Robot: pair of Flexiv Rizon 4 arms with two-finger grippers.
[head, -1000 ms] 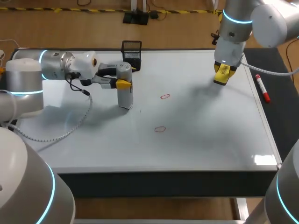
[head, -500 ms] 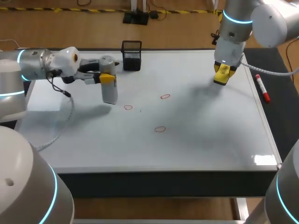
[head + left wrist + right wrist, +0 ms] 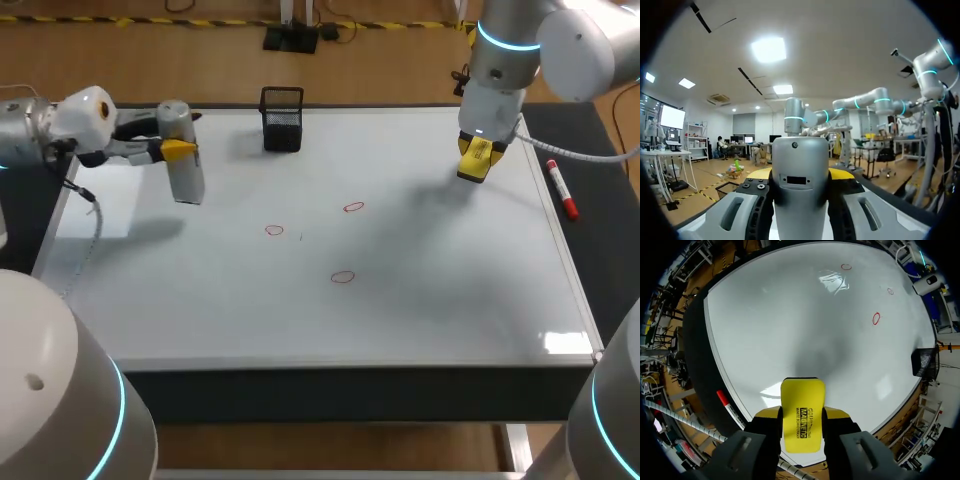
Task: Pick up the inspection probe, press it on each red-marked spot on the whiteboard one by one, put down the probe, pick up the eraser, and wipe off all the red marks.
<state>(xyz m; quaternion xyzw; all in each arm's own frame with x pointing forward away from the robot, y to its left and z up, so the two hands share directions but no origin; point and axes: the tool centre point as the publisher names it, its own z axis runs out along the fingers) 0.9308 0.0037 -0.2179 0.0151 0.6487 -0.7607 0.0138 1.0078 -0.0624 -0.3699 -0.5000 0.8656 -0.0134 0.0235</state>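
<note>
Whiteboard point(image 3: 450, 300): lies flat across my table. The black mesh holder point(image 3: 282, 118) stands at its far edge, and I place everything from that holder.
Probe point(image 3: 186, 180): upright with its tip down, lifted off the board to the holder's left. My left gripper point(image 3: 170, 150) clamps it from both sides, so the tip drags on nothing.
Eraser point(image 3: 802, 395): pinched in my right gripper point(image 3: 478, 160), well to the holder's right. I judge it is parked clear until wiping.
Marker point(image 3: 561, 188): lies past the board's edge, farthest right of the holder, out of play.
Red marks point(image 3: 342, 277): three small rings on the near side of the holder, all unwiped.
</note>
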